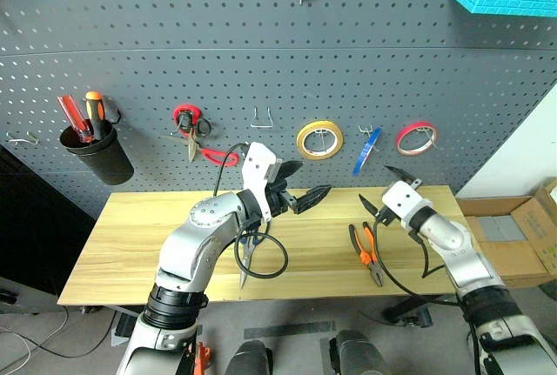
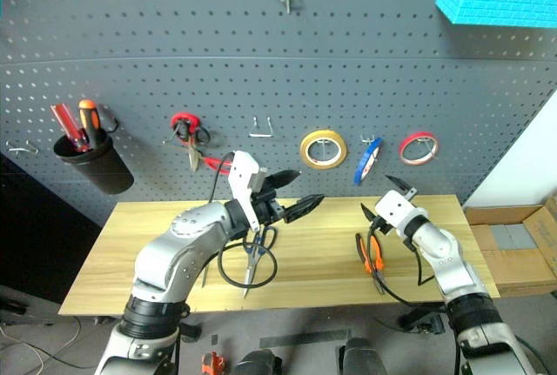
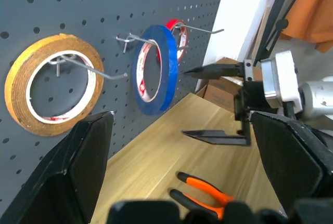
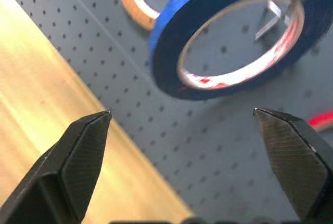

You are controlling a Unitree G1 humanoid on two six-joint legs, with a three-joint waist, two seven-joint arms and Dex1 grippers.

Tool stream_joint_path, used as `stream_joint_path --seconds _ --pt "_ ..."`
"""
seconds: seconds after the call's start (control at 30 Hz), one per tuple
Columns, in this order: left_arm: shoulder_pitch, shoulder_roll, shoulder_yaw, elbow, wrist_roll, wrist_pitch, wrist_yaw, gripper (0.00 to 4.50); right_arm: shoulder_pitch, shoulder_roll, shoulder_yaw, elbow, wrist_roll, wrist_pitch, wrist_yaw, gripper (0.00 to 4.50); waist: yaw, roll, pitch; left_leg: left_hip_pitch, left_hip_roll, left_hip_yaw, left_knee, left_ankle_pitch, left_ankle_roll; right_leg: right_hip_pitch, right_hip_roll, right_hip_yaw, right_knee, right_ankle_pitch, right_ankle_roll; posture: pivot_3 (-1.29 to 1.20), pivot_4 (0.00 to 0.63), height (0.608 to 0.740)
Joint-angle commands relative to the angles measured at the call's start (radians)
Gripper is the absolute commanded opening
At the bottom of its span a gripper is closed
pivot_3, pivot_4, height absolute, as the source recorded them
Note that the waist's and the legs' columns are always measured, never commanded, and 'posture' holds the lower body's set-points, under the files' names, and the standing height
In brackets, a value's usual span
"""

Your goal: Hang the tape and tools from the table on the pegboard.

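blue tape [image 1: 366, 150]; dark grey perforated pegboard [image 1: 218, 44]; orange-and-black pliers [image 1: 366, 253]

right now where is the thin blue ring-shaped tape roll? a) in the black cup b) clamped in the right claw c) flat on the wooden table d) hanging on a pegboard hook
d: the thin blue ring-shaped tape roll hangs on a metal hook of the dark grey pegboard, and the open right claw is clear of it.

Screwdriver on table [image 1: 148, 227] left of scissors [image 1: 246, 257]
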Motion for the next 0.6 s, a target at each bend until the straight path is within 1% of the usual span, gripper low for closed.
stream_joint_path --seconds 0.03,0.1,0.17,0.23,0.33,0.43,0.6 --pt "0.032 0.017 0.001 -0.069 -0.020 0.000 -0.004 4.50 0.082 0.016 -0.050 -0.150 0.052 0.130 0.001 4.47 0.001 0.000 0.001 0.000 0.000 0.000 0.000 0.000 0.000 0.000 0.000 0.000 0.000 0.000 0.000 -0.05 0.136 0.740" --pt "0.074 0.034 -0.005 -0.092 -0.022 0.004 -0.010 4.50 0.137 0.026 -0.059 -0.240 0.081 0.261 0.022 4.47 -0.001 0.001 0.002 0.000 0.000 -0.001 0.000 0.000 0.001 0.000 0.000 0.000 0.000 0.000 0.000 -0.05 0.152 0.740" --pt "0.148 0.069 -0.020 -0.126 -0.019 0.002 -0.026 4.50 0.158 0.052 -0.067 -0.334 0.112 0.464 0.030 4.47 -0.005 0.004 0.006 0.001 0.000 -0.002 0.000 -0.001 0.001 0.000 0.000 0.001 0.000 0.000 0.000 -0.06 0.170 0.740" --pt "0.225 0.111 -0.040 -0.165 -0.007 -0.010 -0.042 4.50 0.139 0.078 -0.064 -0.402 0.121 0.690 0.025 4.47 -0.010 0.007 0.013 0.002 0.000 -0.002 -0.001 -0.001 0.001 0.001 0.000 0.002 0.001 0.000 0.000 -0.07 0.187 0.740" --pt "0.327 0.170 -0.059 -0.215 0.012 -0.037 -0.058 4.50 0.060 0.144 -0.088 -0.455 0.160 0.987 -0.013 4.47 -0.011 0.008 0.028 0.003 0.000 -0.004 -0.001 -0.001 0.001 0.001 0.000 0.001 0.001 0.000 0.000 -0.07 0.208 0.740" --pt "0.426 0.220 -0.062 -0.250 0.023 -0.062 -0.071 4.50 -0.076 0.229 -0.140 -0.429 0.195 1.245 -0.071 4.47 -0.014 0.010 0.044 0.003 0.000 -0.005 -0.001 0.000 0.002 0.001 0.000 0.001 0.002 0.000 0.000 -0.06 0.230 0.740" --pt "0.496 0.250 -0.093 -0.272 0.058 -0.102 -0.070 4.50 -0.208 0.306 -0.205 -0.363 0.221 1.472 -0.140 4.47 0.002 0.013 0.061 -0.001 0.000 -0.005 -0.002 0.000 0.003 -0.001 -0.001 -0.002 0.000 0.000 0.000 -0.04 0.255 0.740"
